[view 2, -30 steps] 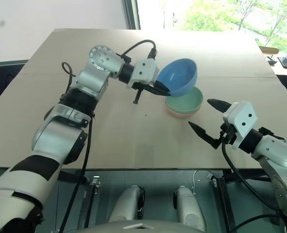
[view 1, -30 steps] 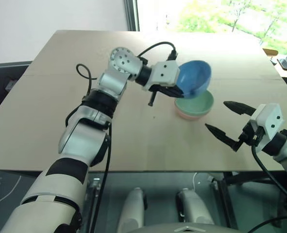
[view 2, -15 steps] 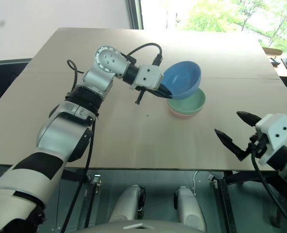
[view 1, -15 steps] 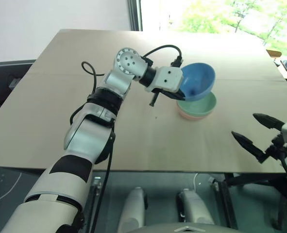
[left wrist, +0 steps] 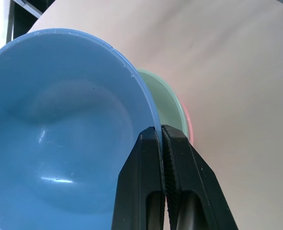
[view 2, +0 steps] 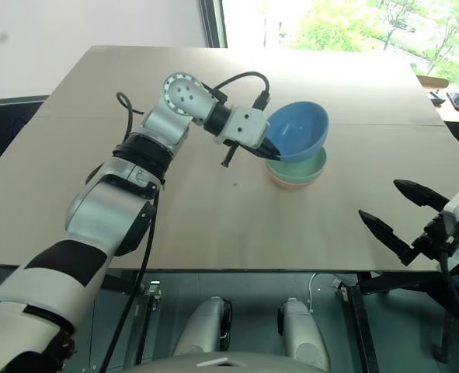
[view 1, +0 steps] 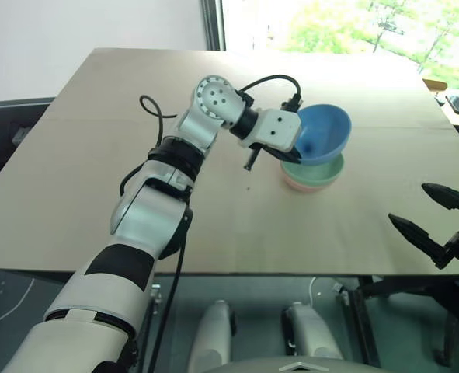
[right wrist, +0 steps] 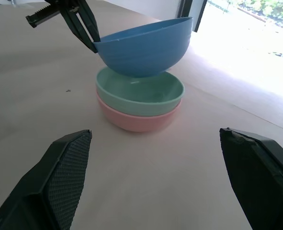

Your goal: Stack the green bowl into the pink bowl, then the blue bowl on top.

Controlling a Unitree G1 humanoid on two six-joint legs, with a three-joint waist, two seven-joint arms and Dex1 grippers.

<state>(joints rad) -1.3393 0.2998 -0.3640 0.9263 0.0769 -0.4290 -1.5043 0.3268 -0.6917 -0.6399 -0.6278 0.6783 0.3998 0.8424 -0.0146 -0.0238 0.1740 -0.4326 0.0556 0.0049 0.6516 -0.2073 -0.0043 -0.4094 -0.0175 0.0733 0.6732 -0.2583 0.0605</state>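
Observation:
The green bowl [right wrist: 140, 91] sits nested inside the pink bowl [right wrist: 136, 120] on the table's right half. Just above them hangs the blue bowl [view 1: 321, 133], tilted, its underside low over the green bowl. My left gripper [left wrist: 161, 132] is shut on the blue bowl's rim, one finger inside and one outside. That gripper also shows in the right wrist view, pinching the rim [right wrist: 94, 42]. My right gripper [view 2: 406, 211] stands open and empty above the table's near right part, well clear of the bowls.
The tan table [view 1: 97, 155] reaches to a window at the back. Its front edge [view 1: 276, 273] runs just before my right gripper. A desk with dark items [view 1: 458, 99] stands past the table's far right corner.
My right gripper has drawn back to the right, still open. The left gripper has lowered the blue bowl slightly toward the green bowl. The camera has shifted a little.

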